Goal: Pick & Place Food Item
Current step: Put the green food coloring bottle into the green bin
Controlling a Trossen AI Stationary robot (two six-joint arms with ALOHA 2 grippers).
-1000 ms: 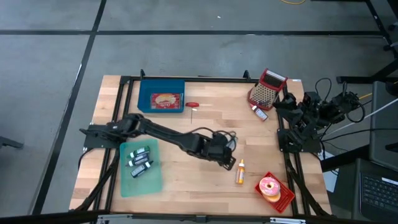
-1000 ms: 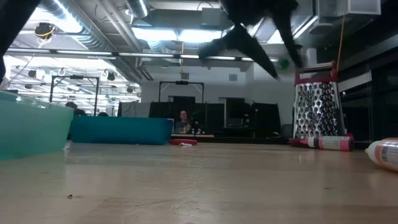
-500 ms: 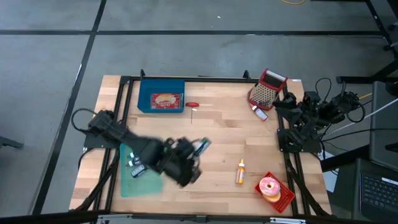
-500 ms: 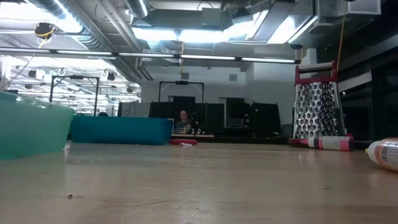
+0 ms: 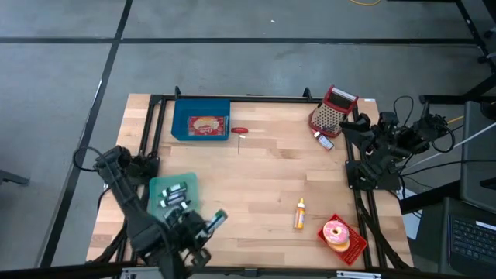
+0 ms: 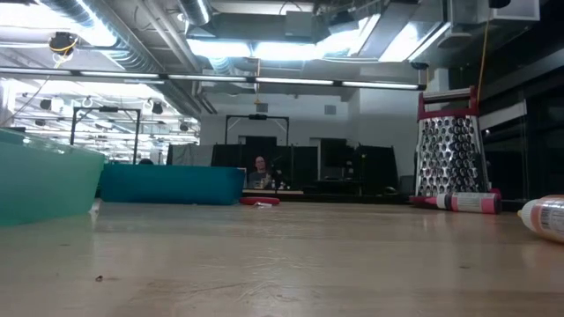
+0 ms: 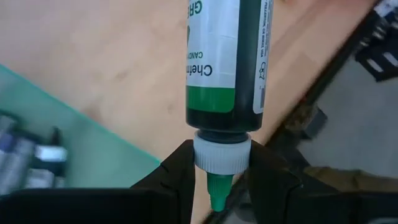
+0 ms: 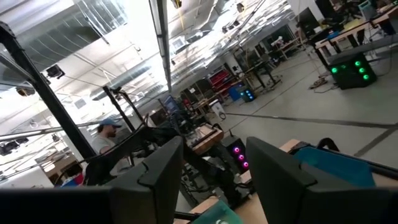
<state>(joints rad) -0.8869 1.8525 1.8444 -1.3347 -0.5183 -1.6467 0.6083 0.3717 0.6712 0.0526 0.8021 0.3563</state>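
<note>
Since the earlier high view, the left arm is swinging back from the middle of the table toward the near left corner, carrying a green bottle (image 7: 224, 59) with it. Its left gripper (image 5: 203, 226) is clamping that bottle by the white cap, fingers (image 7: 177, 177) part-closed on either side, green nozzle pointing back between them and the bottle's body projecting forward, past the fingertips. Just beside this gripper, toward the arm's base, the green tray (image 5: 155, 221) is lying with small dark bottles in it. Well apart, across the bare wood, an orange bottle (image 5: 299, 214) is lying flat, with a doughnut on a red plate (image 5: 339, 234) near it. At the far right edge the right gripper (image 5: 360, 122) is waiting with jaws parted and nothing between them, close beside the grater (image 5: 332, 110). Farther off, the blue tray (image 5: 201, 124) is holding a food item.
</note>
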